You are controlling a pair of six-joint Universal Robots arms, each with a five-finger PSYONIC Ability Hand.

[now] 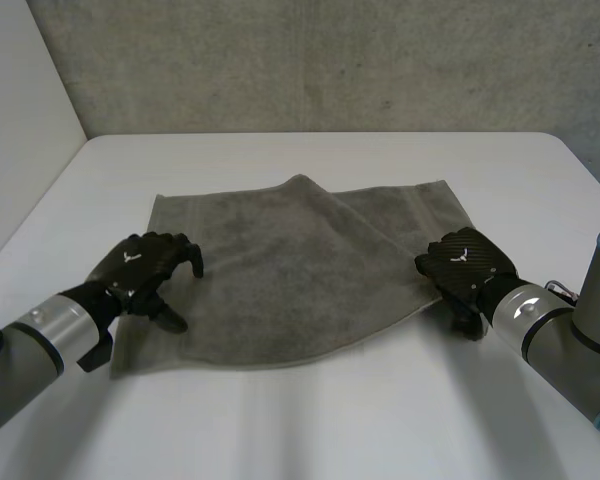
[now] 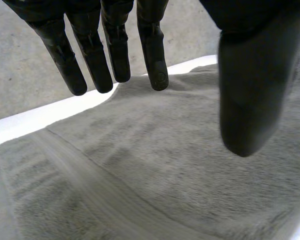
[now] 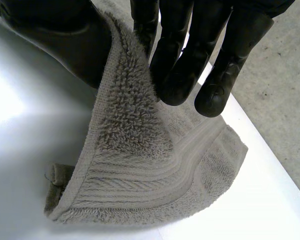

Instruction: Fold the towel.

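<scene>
The grey towel (image 1: 290,270) is lying partly folded on the white table (image 1: 320,420), the left robot hand (image 1: 138,268) is hanging over its near left corner with fingers (image 2: 155,55) relaxed, gripping nothing, and the right robot hand (image 1: 465,262) is pinching its right edge.

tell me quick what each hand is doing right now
Left hand: open, fingers relaxed over the towel, holding nothing.
Right hand: shut on the towel's edge, pinched between thumb and fingers.

Head camera looks down from behind; both wrist cameras hang close above the shared towel (image 1: 280,270).
</scene>
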